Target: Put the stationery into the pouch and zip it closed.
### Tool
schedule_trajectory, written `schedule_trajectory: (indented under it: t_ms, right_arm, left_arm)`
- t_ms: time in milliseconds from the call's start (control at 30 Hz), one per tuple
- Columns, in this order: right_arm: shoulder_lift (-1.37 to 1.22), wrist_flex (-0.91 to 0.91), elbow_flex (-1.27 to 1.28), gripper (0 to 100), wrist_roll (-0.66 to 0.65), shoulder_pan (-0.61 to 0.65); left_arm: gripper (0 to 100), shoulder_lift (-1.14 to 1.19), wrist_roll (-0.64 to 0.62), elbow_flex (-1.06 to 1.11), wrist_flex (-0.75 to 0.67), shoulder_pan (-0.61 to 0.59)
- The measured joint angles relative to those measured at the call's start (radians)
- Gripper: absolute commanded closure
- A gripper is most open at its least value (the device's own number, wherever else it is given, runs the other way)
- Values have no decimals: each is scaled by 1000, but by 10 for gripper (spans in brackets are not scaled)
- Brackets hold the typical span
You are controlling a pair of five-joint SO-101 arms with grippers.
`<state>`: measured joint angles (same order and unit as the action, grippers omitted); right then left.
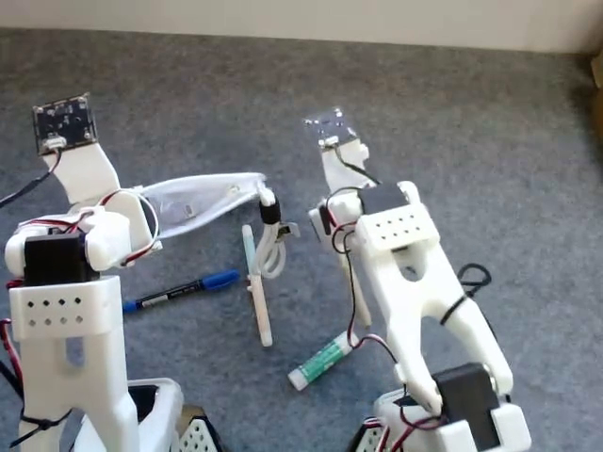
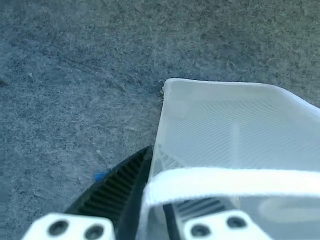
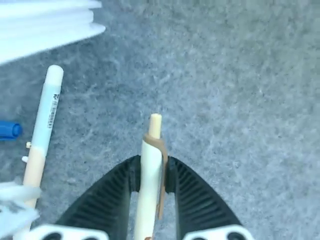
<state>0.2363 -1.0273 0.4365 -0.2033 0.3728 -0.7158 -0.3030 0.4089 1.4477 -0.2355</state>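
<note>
- Grey carpet (image 1: pixel 490 141); blue marker (image 1: pixel 184 292), white pen (image 1: pixel 256 292) and glue stick (image 1: pixel 325 361) lie loose between the arms.
- Left gripper (image 2: pixel 160 192) clamped on translucent pouch (image 2: pixel 225 130) edge.
- Right gripper (image 3: pixel 151 164) pinches cream pen (image 3: pixel 148 197).

Pouch (image 1: pixel 203 202) behind the left pen (image 1: pixel 179 292) and middle pen (image 1: pixel 257 287); glue stick (image 1: pixel 322 363) front right.

Grey carpet (image 1: pixel 471 113) carries a white pen (image 3: pixel 44 125) just beside the right pincer (image 3: pixel 150 162), a blue pen (image 1: pixel 179 292) beyond that, and a glue stick (image 1: pixel 325 360) well apart.
</note>
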Motion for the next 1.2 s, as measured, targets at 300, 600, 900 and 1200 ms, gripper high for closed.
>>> schedule_trajectory:
  t_ms: [300,600,900,1200]
  right_arm:
    - [259,0,106,994,0,-18]
    - [571,0,189,994,54,-18]
    - [741,0,212,994,249,-18]
    - [819,78,212,994,374,-18]
  left_arm:
    - [995,11,109,-71,68,-6]
    - [995,11,230,-138,178,-6]
    - [995,11,236,-138,181,-6]
    - [995,15,236,-186,215,-6]
